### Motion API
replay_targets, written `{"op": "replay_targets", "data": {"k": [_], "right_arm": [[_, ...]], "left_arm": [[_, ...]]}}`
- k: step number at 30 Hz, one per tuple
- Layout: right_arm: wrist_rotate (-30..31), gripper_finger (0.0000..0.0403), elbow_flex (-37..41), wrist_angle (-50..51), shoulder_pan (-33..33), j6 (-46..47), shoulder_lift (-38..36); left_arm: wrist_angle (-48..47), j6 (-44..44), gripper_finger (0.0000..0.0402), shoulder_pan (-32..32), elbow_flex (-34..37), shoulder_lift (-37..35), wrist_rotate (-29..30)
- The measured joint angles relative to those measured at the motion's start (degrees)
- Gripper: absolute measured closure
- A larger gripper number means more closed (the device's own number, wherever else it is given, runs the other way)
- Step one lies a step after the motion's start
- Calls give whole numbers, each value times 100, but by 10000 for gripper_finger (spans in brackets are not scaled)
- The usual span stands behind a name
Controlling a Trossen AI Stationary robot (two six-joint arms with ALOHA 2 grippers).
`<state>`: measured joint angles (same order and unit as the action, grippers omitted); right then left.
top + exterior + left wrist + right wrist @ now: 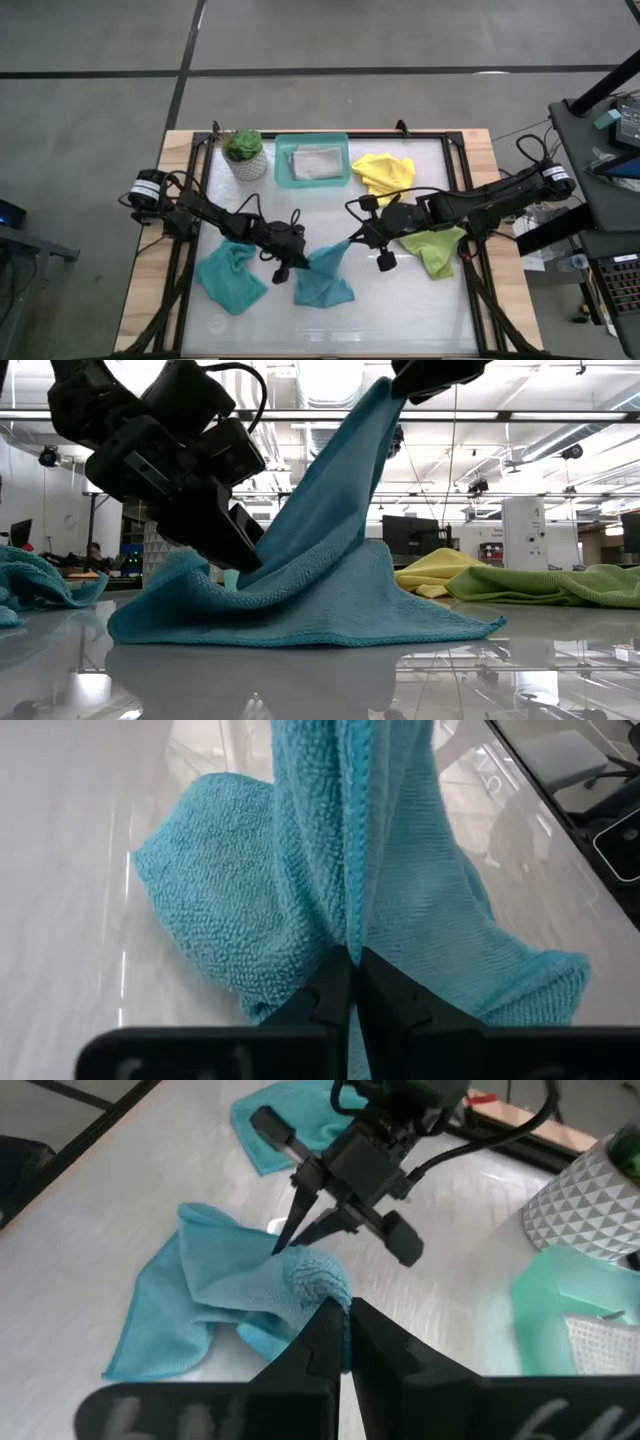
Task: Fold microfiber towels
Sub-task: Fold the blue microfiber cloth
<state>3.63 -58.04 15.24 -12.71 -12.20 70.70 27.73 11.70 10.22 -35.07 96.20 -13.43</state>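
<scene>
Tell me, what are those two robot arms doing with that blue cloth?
Both arms are handling one soft teal-blue microfiber towel in the middle of the white table. The right hand is shut on one corner and holds it up in the air, so the cloth hangs like a tent. The left hand is shut on another edge, low by the table. A second teal-blue towel, a lime green one and a yellow one lie unfolded nearby.

Overhead, table-level and two wrist cameras share the teal-blue towel (322, 280).
</scene>
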Motion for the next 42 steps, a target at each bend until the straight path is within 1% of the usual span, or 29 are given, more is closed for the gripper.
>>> {"op": "replay_targets", "data": {"k": [4,10,14,17,19,21,23,25,27,30,32,35,37,39,42], "right_arm": [[246,394,0,123,0,14,-197],[292,394,2,213,0,73,-322],[304,394,2,243,0,113,-319],[303,394,2,253,0,171,-319],[298,394,2,336,-2,221,-319],[291,394,2,466,-4,267,-319],[254,394,2,627,-4,365,-319],[233,394,2,806,-4,541,-311],[158,394,3,1099,-4,725,-271],[38,394,106,1371,-25,968,-185],[16,394,201,1391,-68,1024,-121],[-264,394,414,1435,-128,1036,-114],[-391,394,497,1456,-160,1132,-116],[-416,394,557,1539,-180,1228,-116],[-505,394,618,1521,-239,1245,-123]], "left_arm": [[62,0,401,0,-4,-10,2],[9,-2,401,2,-2,-280,71],[-230,-27,401,-3,9,-839,109],[-770,-54,401,-2,-2,-1469,596],[-1369,-51,402,-4,-66,-1935,980],[-1843,-14,402,-6,-125,-2314,1158],[-1893,-11,402,4,-133,-2539,1165],[-1709,-11,402,11,-131,-2607,1165],[-1448,-8,402,9,-131,-2524,1171],[-973,1,402,30,-131,-2127,1187],[-647,94,402,65,-140,-1747,1185],[-291,380,402,85,-206,-1082,1177],[-149,614,400,83,-304,-689,1063],[-46,741,391,81,-443,-359,912],[25,763,363,85,-614,-3,549]]}}
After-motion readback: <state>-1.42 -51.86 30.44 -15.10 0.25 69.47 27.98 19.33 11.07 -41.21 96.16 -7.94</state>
